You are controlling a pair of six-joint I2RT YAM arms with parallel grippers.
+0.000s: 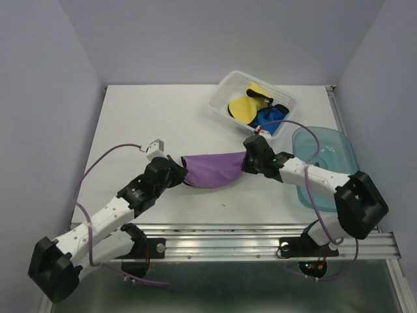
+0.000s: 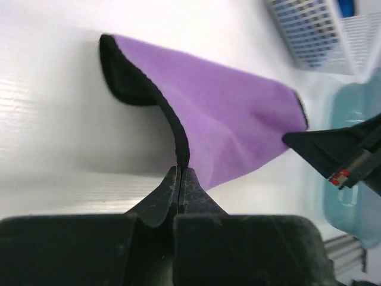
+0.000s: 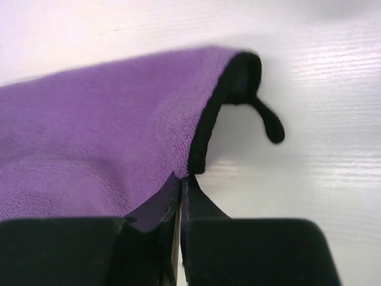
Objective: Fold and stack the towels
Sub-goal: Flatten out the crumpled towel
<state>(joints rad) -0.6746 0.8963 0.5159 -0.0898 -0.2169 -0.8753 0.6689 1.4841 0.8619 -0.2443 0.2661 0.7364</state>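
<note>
Fingers [image 2: 161, 199] of left gripper [image 1: 177, 173] pressed together on dark hem of purple towel [image 1: 212, 169]; right gripper [image 1: 249, 160] clamped likewise on opposite hem. Purple towel slung between them over mid-bench [image 1: 143, 117], belly sagging. Judgement: light, limp, no stiffness; hem gives the firmest hold, best taken near corners so edges fold square. Other towels [image 1: 251, 107] lie in basket [image 1: 221, 88].

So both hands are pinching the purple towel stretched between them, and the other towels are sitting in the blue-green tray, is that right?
Not quite. The left hand and the right hand do pinch the purple towel between them, but the other towels sit in the white basket, not the blue-green tray. The top external view shows this.
</note>
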